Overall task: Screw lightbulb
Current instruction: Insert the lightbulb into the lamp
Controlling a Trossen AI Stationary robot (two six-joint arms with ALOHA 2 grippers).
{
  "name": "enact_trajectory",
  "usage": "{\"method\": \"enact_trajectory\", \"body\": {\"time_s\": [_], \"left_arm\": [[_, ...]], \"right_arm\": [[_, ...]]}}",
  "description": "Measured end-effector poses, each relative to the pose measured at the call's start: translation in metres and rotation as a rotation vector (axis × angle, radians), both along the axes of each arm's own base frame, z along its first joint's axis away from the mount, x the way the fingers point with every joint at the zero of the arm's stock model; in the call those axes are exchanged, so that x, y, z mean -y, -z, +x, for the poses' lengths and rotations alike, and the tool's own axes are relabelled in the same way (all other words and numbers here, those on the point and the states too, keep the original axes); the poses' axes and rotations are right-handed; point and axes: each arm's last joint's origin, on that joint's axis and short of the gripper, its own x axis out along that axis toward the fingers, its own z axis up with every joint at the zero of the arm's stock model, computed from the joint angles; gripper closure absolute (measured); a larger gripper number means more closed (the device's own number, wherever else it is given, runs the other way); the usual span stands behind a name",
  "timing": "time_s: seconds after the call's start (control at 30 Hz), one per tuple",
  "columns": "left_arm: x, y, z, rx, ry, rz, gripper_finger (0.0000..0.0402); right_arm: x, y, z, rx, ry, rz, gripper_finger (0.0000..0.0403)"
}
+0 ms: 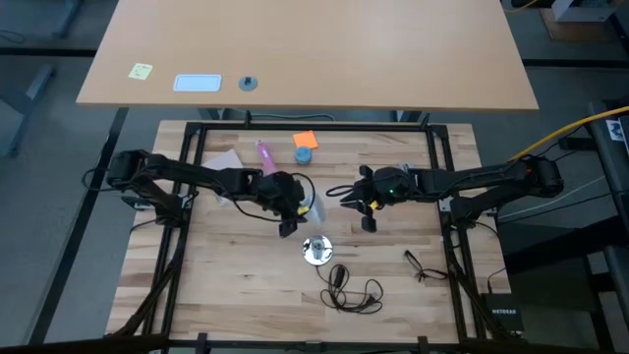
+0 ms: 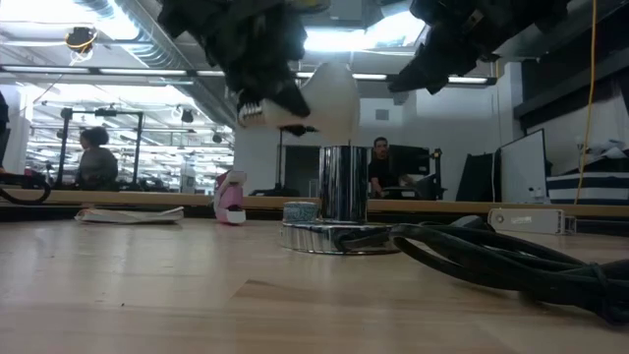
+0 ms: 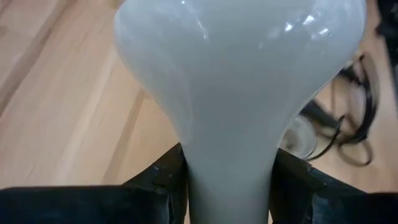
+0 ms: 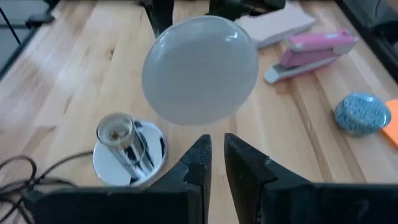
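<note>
Now left hand (image 3: pixel 229 186) grips lightbulb (image 3: pixel 239 81) by neck, globe fwd; right hand (image 4: pixel 216 158) nearly closed, empty.

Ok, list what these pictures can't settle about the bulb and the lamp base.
- Frosted white lightbulb: left wrist view cuts off its threaded end behind the left claw.
- Shiny silver lamp base: no view shows its underside.
- Low view: dark arms hide the claw's hold on the bulb.
</note>
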Motion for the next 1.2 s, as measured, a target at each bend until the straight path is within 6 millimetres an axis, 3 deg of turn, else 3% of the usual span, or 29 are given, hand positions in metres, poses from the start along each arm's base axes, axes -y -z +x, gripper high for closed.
{"method": "enact_trajectory", "body": {"time_s": [0.47, 0.73, 1.2], "left_arm": [[0.000, -0.047, -0.005, 0.288, -0.049, -0.056, 0.0248], [0.000, -0.051, -0.003, 0.335, -0.070, -0.068, 0.0245], [0.012, -0.051, -0.003, 0.335, -0.033, -0.076, 0.0243]], "right_arm": [[-0.011, -0.004, 0.002, 0.052, -0.103, -0.052, 0.0352], [-0.026, -0.013, 0.005, 0.155, -0.087, -0.172, 0.0352], [-0.022, -0.024, 0.009, 0.266, 0.019, -0.212, 0.0352]]}}
